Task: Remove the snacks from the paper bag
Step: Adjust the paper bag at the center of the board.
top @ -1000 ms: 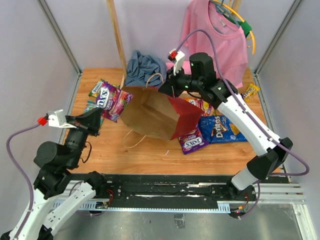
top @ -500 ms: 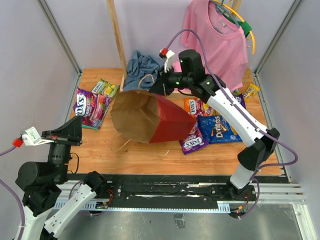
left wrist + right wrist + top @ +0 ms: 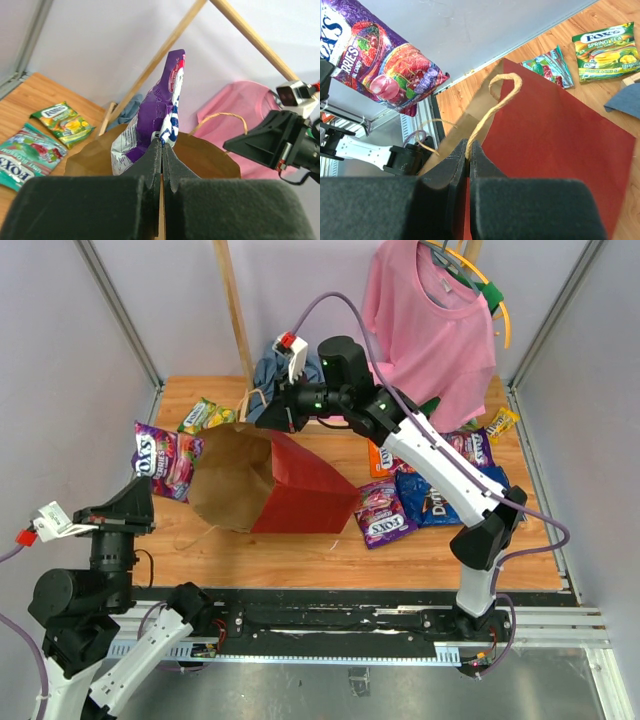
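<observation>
**A:** Where is the tall brown kraft paper bag with dark red sides (image 3: pixel 290 490)?

**B:** Tipped on its side on the wooden tabletop (image 3: pixel 300 550), with its mouth facing the left arm. The right hand (image 3: pixel 468 150) is clenched on the thin twine handle (image 3: pixel 492 105) and holds that rim up.

**A:** And the left hand (image 3: pixel 161 150)?

**B:** Clamped tight on the lower edge of a glossy purple candy packet (image 3: pixel 162 100), which stands upright in the air just outside the bag's mouth.

**A:** The other snacks?

**B:** Out on the tabletop. A green-yellow packet (image 3: pixel 208 415) lies beyond the mouth. A blue Doritos chip bag (image 3: pixel 435 498) and a second purple packet (image 3: pixel 385 522) lie by the bag's closed end. What shows of the bag's inside looks bare, but I cannot see the deep end.

**A:** What could go wrong?

**B:** The pinch on the held packet is narrow and the film looks slick. A quick swing could let it slide out and drop back toward the mouth. The raised rim hangs from a single twine loop, so a hard tug might tear it from the paper or pull it through the fingers, and the bag would flop down. Dragging the bag could also shove the packets at its base toward the tabletop's edge.
</observation>
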### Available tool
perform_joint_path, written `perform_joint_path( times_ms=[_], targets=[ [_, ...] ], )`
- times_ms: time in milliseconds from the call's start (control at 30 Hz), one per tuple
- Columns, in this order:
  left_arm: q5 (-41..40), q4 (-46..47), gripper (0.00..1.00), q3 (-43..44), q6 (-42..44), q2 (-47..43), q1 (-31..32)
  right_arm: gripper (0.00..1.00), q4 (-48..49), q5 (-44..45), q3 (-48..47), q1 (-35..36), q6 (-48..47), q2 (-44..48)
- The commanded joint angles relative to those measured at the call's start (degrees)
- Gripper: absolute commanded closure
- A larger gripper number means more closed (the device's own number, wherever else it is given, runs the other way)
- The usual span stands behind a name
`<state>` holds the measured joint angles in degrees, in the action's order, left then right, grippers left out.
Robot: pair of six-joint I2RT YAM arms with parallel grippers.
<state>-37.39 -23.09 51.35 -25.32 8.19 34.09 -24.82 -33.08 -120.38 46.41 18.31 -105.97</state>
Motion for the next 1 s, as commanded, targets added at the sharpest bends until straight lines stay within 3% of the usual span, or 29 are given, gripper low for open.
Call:
perform_joint_path(
  times_ms=[0, 100, 300, 633, 767, 967],
  targets=[
    [-8.1, 1.0, 0.99, 0.6, -0.9, -1.3, -0.1, 0.99, 2.7, 2.4, -0.9, -0.3, 0.8, 0.9],
    [-9.9, -0.1, 0.99, 0.8, -0.8, 0.3, 0.0, 0.99, 5.5, 3.2, 3.8, -2.5, 1.5, 2.6],
    [-11.3, 0.5, 1.0, -0.2, -0.4, 3.5, 0.3, 0.99, 18.3, -4.4, 18.4, -11.7, 15.5, 3.9],
    [-18.1, -2.7, 1.0, 1.4, -1.6, -3.1, 3.0, 0.99, 19.4, 1.6, 31.7, -18.8, 14.7, 10.8],
    [-21.7, -1.8, 1.0, -0.4, -1.8, -4.6, 6.5, 0.99, 20.4, 2.3, 35.8, -20.9, 15.5, 13.5],
    [-29.3, 4.0, 0.99, -5.2, -0.2, -0.9, 16.9, 0.99, 21.2, 4.4, 40.2, -22.7, 15.6, 18.3]
  ],
)
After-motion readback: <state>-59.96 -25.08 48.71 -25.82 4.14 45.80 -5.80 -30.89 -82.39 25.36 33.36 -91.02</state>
